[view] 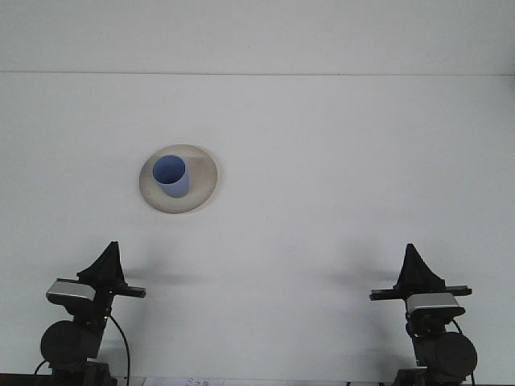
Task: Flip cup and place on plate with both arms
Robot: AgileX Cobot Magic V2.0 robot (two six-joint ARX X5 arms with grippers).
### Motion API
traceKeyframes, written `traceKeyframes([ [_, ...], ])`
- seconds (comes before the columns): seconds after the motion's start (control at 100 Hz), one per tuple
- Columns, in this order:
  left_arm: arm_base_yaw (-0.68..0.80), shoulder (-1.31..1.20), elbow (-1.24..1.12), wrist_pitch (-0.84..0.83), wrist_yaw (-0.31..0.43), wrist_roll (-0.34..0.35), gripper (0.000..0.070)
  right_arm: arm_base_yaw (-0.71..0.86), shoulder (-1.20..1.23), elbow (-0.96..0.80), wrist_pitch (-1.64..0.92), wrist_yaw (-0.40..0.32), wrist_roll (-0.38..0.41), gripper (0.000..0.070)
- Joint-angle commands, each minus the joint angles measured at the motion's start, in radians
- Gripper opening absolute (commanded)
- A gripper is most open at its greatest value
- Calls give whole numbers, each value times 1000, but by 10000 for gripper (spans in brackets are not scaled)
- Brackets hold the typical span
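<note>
A blue cup [170, 175] stands upright, mouth up, on a round beige plate [203, 178] left of the table's middle. My left gripper [108, 264] rests low at the front left, far from the plate, pointing away over the table. My right gripper [414, 268] sits low at the front right, well clear of the cup. Both grippers look like single dark wedges with their tips together and nothing between them.
The white table [338, 161] stretches wide around the plate, with its far edge running as a line across the top. Arm bases and cables sit along the front edge.
</note>
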Motion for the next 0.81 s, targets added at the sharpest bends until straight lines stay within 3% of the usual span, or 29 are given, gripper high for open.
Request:
traceKeyframes([
  [0.0,0,0,-19,13,3,-2,15,0,-3,-16,39,0,6,0],
  [0.8,0,0,-19,13,3,-2,15,0,-3,-29,58,0,6,0],
])
